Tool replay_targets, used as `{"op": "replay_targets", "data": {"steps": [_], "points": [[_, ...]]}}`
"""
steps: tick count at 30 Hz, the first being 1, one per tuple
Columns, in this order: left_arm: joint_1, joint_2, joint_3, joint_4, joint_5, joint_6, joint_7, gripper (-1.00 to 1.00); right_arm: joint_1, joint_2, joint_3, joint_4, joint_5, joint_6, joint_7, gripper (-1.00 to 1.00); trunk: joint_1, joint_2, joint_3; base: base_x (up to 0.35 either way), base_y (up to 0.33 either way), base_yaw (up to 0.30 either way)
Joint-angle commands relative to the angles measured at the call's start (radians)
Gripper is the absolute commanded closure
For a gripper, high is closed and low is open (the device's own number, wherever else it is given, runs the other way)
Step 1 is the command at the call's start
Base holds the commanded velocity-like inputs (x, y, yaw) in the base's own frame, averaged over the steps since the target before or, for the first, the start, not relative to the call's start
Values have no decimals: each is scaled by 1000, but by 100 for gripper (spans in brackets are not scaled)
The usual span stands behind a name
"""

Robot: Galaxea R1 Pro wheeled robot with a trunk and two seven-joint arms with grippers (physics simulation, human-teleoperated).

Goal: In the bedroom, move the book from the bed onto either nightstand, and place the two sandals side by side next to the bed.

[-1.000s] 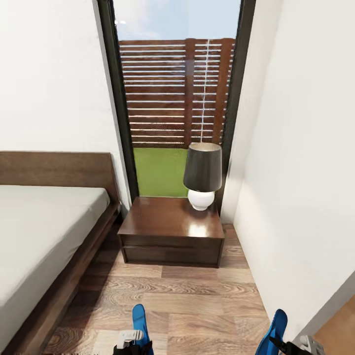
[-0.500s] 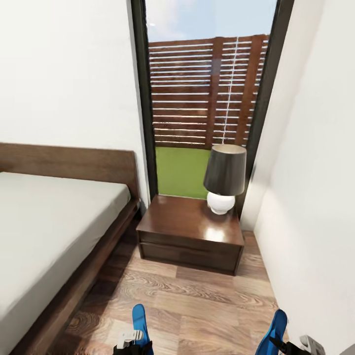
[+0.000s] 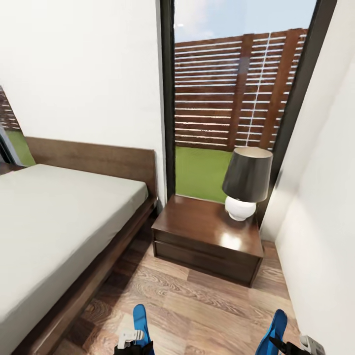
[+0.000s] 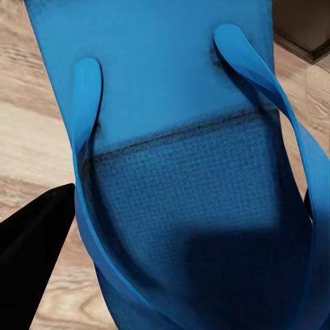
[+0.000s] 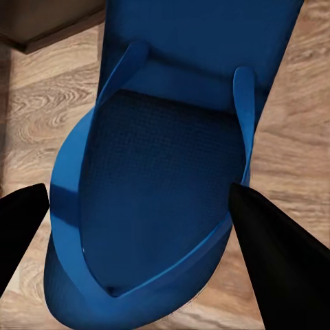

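1. The left gripper (image 3: 132, 340), at the head view's bottom edge, is gripping a bright blue flat flip-flop (image 3: 140, 319) in its jaws, long axis pointing up-frame toward the dark brown two-drawer nightstand (image 3: 207, 241).
2. The right gripper (image 3: 291, 346), bottom right, is clamping the second blue flip-flop (image 3: 276, 328), leaning slightly right.
3. The grey-mattressed low bed (image 3: 54, 231) is lying at left.

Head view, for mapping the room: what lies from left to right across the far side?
Light-grey mattress bed with dark wood frame → low dark brown glossy nightstand → white-based lamp with dark grey shade → white wall on the right.
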State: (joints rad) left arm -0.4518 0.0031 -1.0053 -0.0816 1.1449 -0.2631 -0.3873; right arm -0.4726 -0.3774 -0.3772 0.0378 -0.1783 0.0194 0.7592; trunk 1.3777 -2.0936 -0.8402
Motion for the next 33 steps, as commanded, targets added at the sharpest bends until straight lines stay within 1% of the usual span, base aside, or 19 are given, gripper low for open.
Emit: {"op": "replay_targets", "data": {"steps": [1, 33], "points": [[-1, 0, -9, 0, 9, -3, -2, 100, -1, 0, 1, 4, -10, 2, 5, 100, 0, 0, -1, 37, -63, 292], [0, -2, -8, 0, 11, -2, -2, 100, -1, -1, 1, 2, -10, 2, 5, 100, 0, 0, -1, 2, -4, 292]]}}
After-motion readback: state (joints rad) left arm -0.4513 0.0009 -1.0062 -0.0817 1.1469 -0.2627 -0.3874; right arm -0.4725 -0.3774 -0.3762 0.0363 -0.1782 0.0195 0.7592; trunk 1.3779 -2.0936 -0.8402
